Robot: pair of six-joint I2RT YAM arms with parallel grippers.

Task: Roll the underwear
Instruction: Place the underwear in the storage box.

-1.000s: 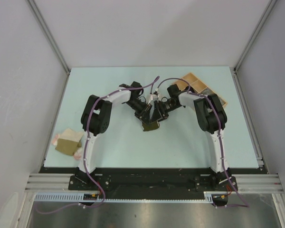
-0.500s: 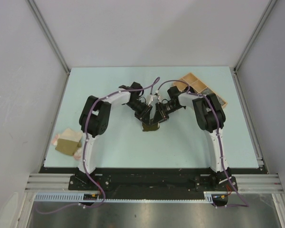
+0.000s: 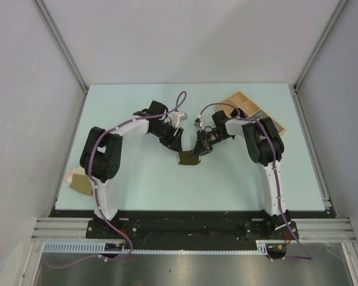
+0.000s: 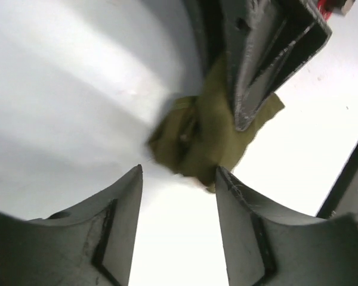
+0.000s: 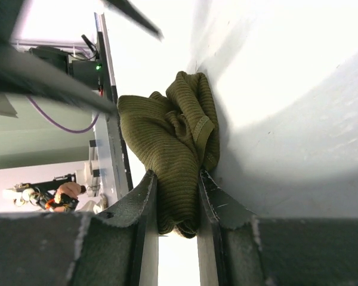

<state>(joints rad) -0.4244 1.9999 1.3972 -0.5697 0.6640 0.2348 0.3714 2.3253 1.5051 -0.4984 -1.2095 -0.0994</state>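
- While viewing from above, noted the olive underwear [image 3: 189, 157] bunched into a small lump near the middle of the table [image 3: 137, 190], between the two arms' reaching ends.
- Logged the right gripper [image 3: 196, 149] coming down onto the lump from the far right side, tips touching the cloth.
- From the right wrist, saw the right gripper [image 5: 177, 179] pinching a fold of the olive underwear [image 5: 167, 137]. Fingers [image 5: 137, 208] drawn close, ribbed cloth filling the narrow gap, the rest crumpled beyond the tips, a hemmed edge curling on the table side.
- Logged the left gripper [image 3: 175, 142] just up and left of the lump, apart from it in the overhead view.
- From the left wrist, saw the left gripper [image 4: 179, 173] with fingers [image 4: 119, 202] spread wide and nothing between them. Olive underwear [image 4: 203, 137] just past the tips, blurred; could not tell whether one tip grazed the cloth.
- In that same view, spotted the right gripper [image 4: 256, 65] standing over the cloth, set into its far part.
- Found other underwear [image 3: 77, 182] in a small heap at the table's near left edge, olive-tan and pale pink, partly hidden behind the left arm, well apart from the lump.
- Marked the wooden tray [image 3: 238, 94] with compartments at the far right of the table, partly behind the right arm; contents too small to tell.
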